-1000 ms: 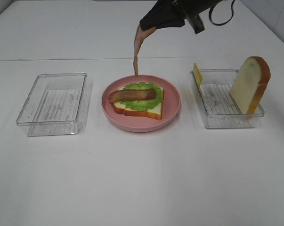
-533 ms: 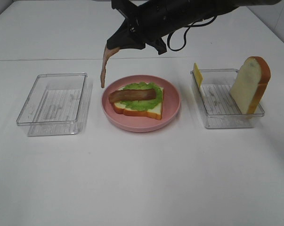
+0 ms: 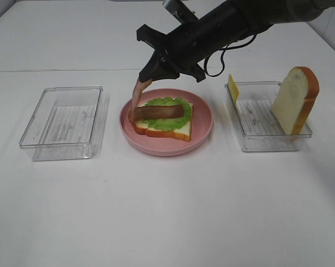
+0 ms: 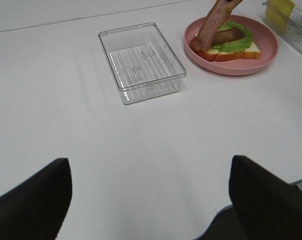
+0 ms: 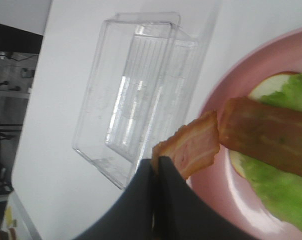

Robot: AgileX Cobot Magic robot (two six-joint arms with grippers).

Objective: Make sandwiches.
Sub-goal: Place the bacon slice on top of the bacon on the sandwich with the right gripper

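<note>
Over the edge of the plate (image 3: pixel 205 123), our right gripper (image 3: pixel 149 77) pinches a second bacon strip (image 3: pixel 136 95) by its top. A moment ago it dangled outside the plate, and now its lower end meets the open sandwich (image 3: pixel 166 127) there. We judge it ready to lay across the lettuce (image 3: pixel 177 121), while our left gripper (image 4: pixel 149 190) waits spread wide, empty.

No lettering, label, brand mark or number can be read anywhere. The sandwich (image 3: pixel 163 123), pink plate (image 3: pixel 203 125) and clear plastic trays (image 3: pixel 67 122) look unmarked. The blurred background clutter (image 5: pixel 8 90) beyond the right fingers may hide some.
</note>
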